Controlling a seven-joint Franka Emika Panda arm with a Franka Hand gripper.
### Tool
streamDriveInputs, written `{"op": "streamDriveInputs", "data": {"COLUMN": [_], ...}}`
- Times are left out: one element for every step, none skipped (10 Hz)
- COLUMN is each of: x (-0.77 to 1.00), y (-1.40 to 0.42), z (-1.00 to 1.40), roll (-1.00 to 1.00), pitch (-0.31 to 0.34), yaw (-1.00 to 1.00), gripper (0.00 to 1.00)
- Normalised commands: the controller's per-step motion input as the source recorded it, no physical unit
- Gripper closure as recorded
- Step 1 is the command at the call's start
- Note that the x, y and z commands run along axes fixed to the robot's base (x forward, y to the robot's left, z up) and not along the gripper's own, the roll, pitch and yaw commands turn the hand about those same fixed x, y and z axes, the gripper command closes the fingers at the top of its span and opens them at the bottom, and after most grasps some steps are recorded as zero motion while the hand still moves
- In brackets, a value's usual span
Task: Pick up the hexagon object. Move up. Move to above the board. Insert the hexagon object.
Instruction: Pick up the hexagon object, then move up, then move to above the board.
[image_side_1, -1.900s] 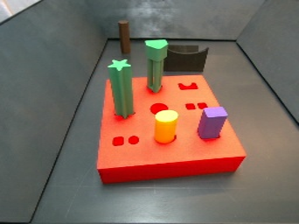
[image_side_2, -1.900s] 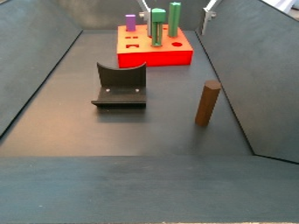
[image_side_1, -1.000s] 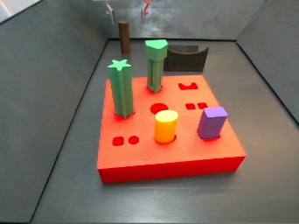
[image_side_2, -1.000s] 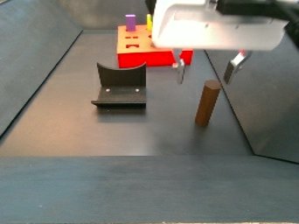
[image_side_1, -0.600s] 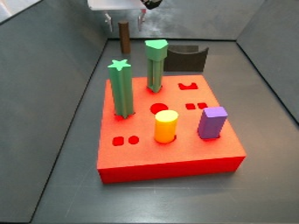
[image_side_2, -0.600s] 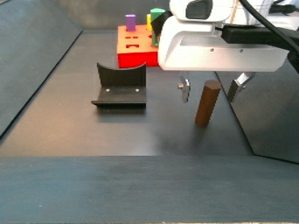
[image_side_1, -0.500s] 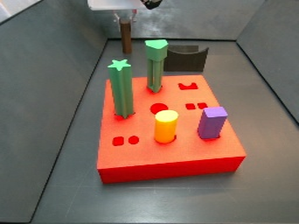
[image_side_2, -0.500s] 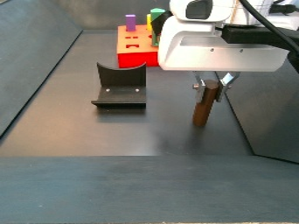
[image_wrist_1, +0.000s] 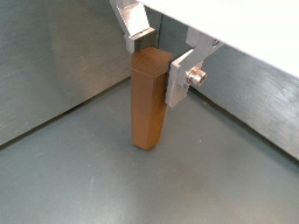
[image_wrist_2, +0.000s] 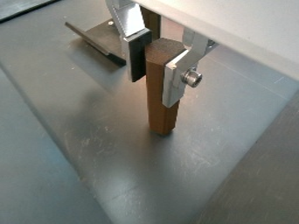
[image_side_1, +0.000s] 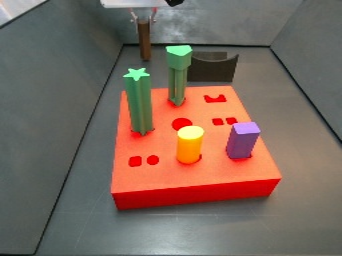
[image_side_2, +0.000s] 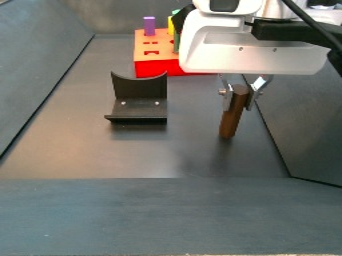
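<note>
The gripper (image_side_2: 242, 87) stands at the upright brown hexagon object (image_side_2: 233, 115), right of centre in a side view, with the grey side wall (image_side_2: 287, 95) close on its right. The fixture (image_side_2: 138, 97) sits left of it across bare floor (image_side_2: 120, 150). The red board (image_side_1: 190, 145) is crowded with tall green pegs (image_side_1: 139, 100), a yellow cylinder (image_side_1: 190, 143) and a purple block (image_side_1: 242, 139).

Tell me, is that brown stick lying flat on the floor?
No, the brown hexagon object stands upright on the floor, between the fingers of the gripper.
</note>
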Motion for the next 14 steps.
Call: {"op": "streamDriveInputs", "data": {"x": [0.0, 0.0, 0.0, 0.0, 0.0, 0.0, -0.02, -0.03, -0.04, -0.03, -0.02, 0.18, 0.19, 0.17], "y": [0.0, 0.0, 0.0, 0.0, 0.0, 0.0, -0.06, -0.04, -0.02, 0.0, 0.0, -0.09, -0.1, -0.08], "z": [0.0, 0.0, 0.0, 0.0, 0.0, 0.83, 0.79, 0.65, 0.52, 0.37, 0.18, 1.0, 1.0, 1.0], "roll": [0.0, 0.0, 0.0, 0.0, 0.0, 0.0, -0.01, 0.01, 0.03, 0.05, 0.08, -0.21, -0.21, -0.19], "pitch": [0.0, 0.0, 0.0, 0.0, 0.0, 0.0, 0.023, 0.051, 0.059, 0.062, 0.07, 0.097, 0.097, 0.117], "yaw": [0.0, 0.0, 0.0, 0.0, 0.0, 0.0, -0.03, -0.03, -0.03, -0.02, -0.01, 0.07, 0.07, 0.06], "gripper": [1.0, 1.0, 1.0, 1.0, 1.0, 1.0, 1.0, 1.0, 1.0, 1.0, 1.0, 1.0, 1.0, 1.0]}}
